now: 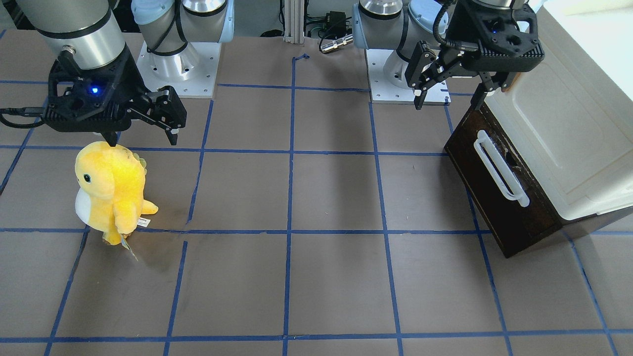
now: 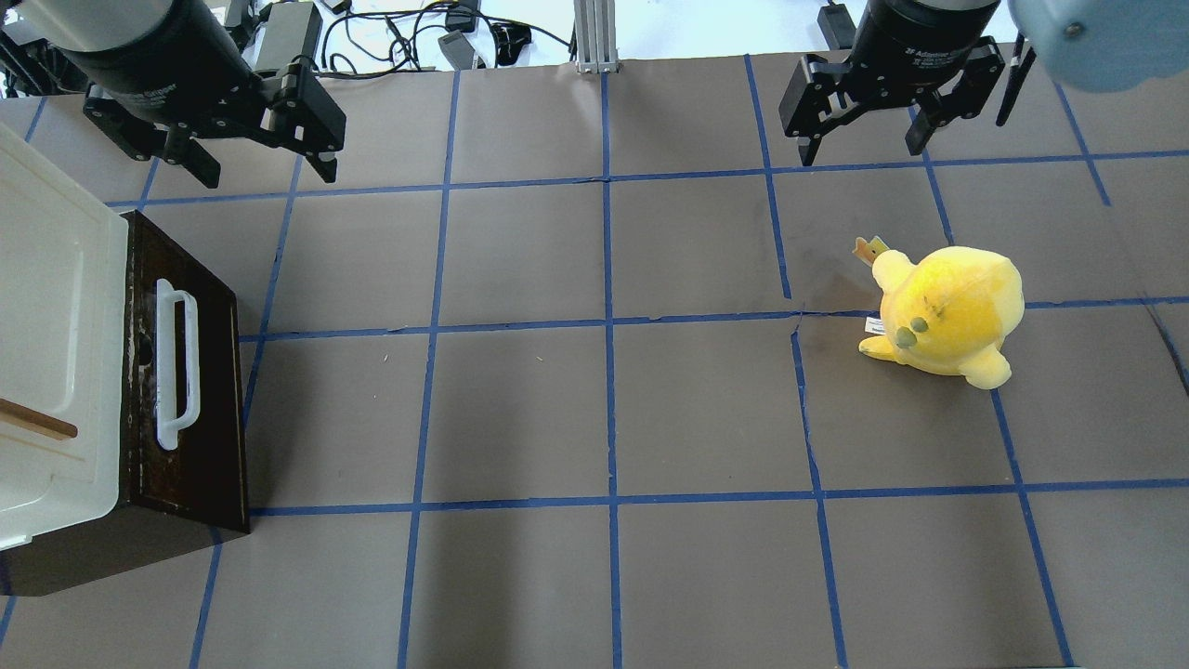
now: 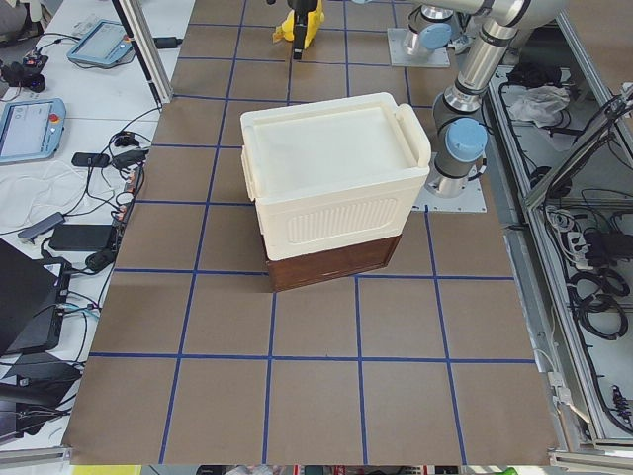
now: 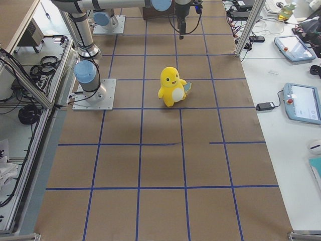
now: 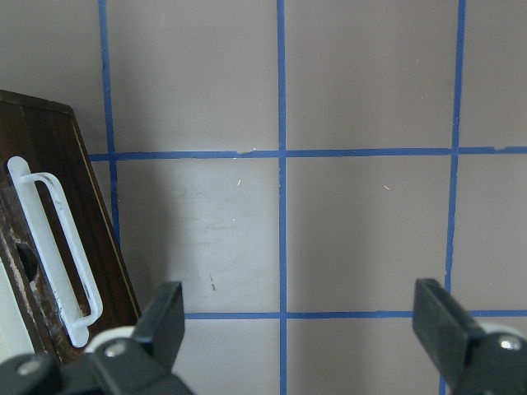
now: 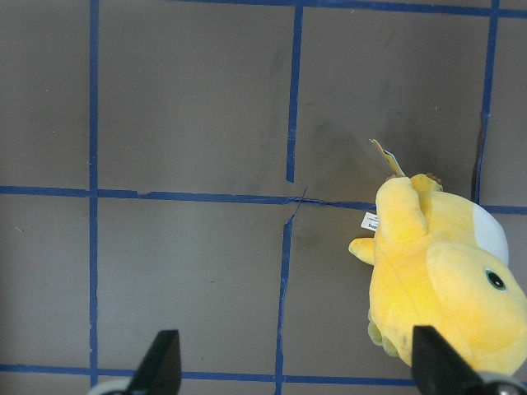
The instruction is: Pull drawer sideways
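Observation:
The drawer point(image 1: 514, 217) has a dark brown front with a long white bar handle point(image 1: 499, 170) and sits shut under the cream cabinet point(image 1: 559, 128). It also shows in the overhead view point(image 2: 218, 390) and the left wrist view point(image 5: 41, 148). My left gripper point(image 1: 447, 101) is open and empty. It hovers above the table just off the drawer's end nearest the robot, apart from the handle point(image 2: 176, 362). My right gripper point(image 1: 143, 140) is open and empty on the other side of the table, by a yellow plush toy point(image 1: 111, 190).
The cabinet point(image 2: 46, 353) stands at the table's left end, with a small brown wooden handle point(image 2: 37, 420) on its front face. The yellow plush point(image 2: 947, 311) stands on the right half. The brown table top point(image 2: 604, 409) carries a blue tape grid.

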Controlling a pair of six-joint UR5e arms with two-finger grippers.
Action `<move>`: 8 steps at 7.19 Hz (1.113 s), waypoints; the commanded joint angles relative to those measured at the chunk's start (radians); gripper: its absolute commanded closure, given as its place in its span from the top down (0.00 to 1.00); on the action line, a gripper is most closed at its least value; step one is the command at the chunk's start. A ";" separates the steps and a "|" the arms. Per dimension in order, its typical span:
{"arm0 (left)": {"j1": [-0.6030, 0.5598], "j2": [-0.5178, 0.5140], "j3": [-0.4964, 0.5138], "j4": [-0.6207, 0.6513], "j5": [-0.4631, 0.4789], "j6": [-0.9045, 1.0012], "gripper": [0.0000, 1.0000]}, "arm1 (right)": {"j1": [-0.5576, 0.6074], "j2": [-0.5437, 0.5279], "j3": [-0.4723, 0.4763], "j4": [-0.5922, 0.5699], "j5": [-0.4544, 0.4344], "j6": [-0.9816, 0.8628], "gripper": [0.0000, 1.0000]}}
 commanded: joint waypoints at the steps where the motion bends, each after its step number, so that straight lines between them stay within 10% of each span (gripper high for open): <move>1: -0.035 -0.016 -0.006 0.004 0.007 -0.016 1.00 | 0.000 0.000 0.000 0.000 0.000 0.000 1.00; 3: -0.122 -0.042 0.000 0.019 0.230 -0.045 1.00 | 0.000 0.000 0.000 0.000 0.000 0.000 1.00; 6: -0.197 -0.158 -0.020 0.128 0.249 -0.110 1.00 | 0.000 0.000 0.000 0.000 0.000 0.000 1.00; 8: -0.225 -0.234 -0.082 0.157 0.434 -0.158 1.00 | 0.000 0.000 0.000 0.000 0.000 0.000 1.00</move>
